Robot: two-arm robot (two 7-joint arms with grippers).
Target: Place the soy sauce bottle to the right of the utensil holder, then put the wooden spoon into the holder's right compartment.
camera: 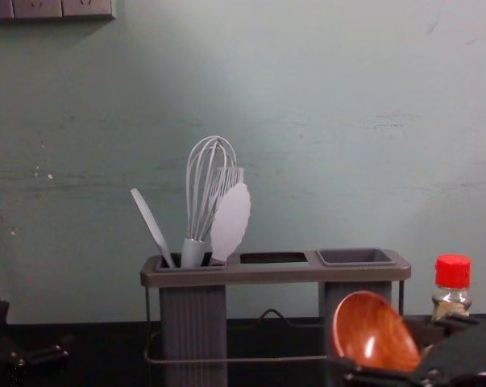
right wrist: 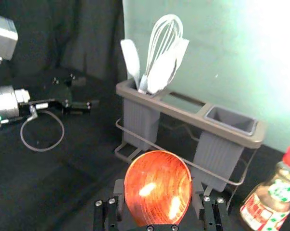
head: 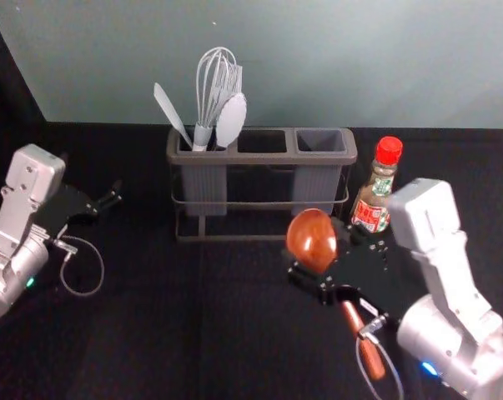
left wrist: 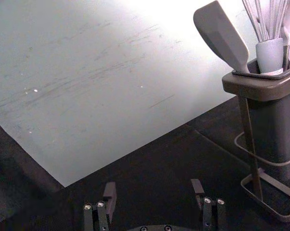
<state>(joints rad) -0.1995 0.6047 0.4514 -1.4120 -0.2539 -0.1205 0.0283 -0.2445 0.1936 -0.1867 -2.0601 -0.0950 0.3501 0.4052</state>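
upright red-capped soy sauce bottle (head: pixel 377 197) right of the grey utensil holder (head: pixel 264 158), glossy wooden spoon (head: pixel 311 240) aslant in front

The bottle (camera: pixel 452 278) (red-capped) stands right of the holder (camera: pixel 275 273) — spoon (camera: pixel 375 332) in front.

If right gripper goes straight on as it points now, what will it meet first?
Probably the utensil holder, near its left bin. The right gripper carries the wooden spoon, so this could touch first. Depth is unclear; it might pass just in front.
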